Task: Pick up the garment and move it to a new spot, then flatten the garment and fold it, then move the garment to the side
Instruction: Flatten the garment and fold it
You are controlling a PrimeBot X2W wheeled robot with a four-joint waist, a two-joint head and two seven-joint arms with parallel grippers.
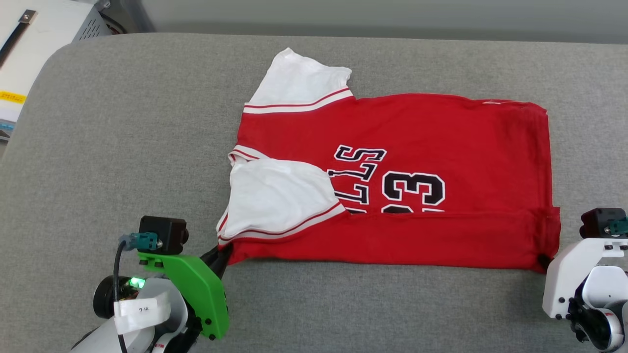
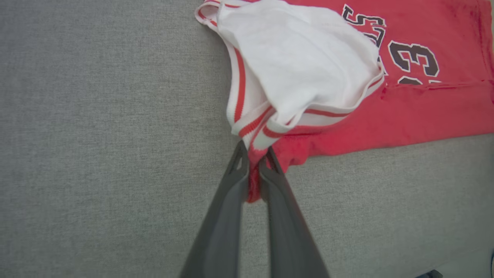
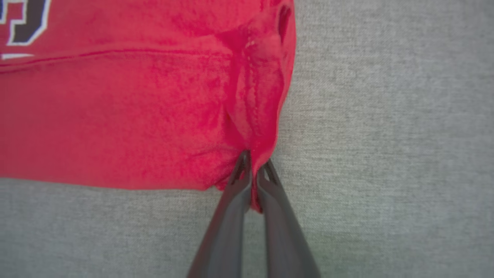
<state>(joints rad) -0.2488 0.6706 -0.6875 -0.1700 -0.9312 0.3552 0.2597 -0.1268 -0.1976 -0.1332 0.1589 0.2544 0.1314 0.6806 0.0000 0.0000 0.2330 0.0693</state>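
Red shirt (image 1: 417, 137) lies flat across the middle of the grey cloth-covered desk (image 1: 122, 147), held at both near corners.
The left claw (image 1: 223, 255) is clamped on the near-left corner and the right claw (image 1: 542, 260) on the near-right one. A white sleeve (image 1: 279, 196) and a folded-up near strip cover part of the black lettering; "LLS" and "23" (image 1: 414, 189) can be read. A white box (image 1: 44, 29) sits beyond the desk's far-left corner, its yellow label (image 1: 11, 96) too small to read.

Shirt (image 1: 392, 147) flat on cushion (image 1: 122, 147), sleeves to left, hem to right; left gripper (image 1: 222, 253) at near left corner, right gripper (image 3: 254, 164) at near right corner
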